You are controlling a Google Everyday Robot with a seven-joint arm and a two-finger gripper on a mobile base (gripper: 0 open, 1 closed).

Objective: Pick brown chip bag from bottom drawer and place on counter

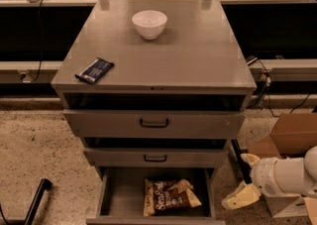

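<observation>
The cream two-finger pincer (237, 179) hangs wide, empty, right of the open grey metal bottom drawer (105, 194) holding the crinkly brown chip bag (168, 196).

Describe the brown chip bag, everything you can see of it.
The brown chip bag is a crinkly brown and cream packet with large white "Sea Salt" lettering. It looks sealed and slightly puffed. It lies flat, label up, on the floor of the open bottom drawer, near the middle and turned so the lettering runs sideways. Only the drawer floor touches it. The gripper is outside the drawer to the right, low near the floor, open and clear of the bag.
</observation>
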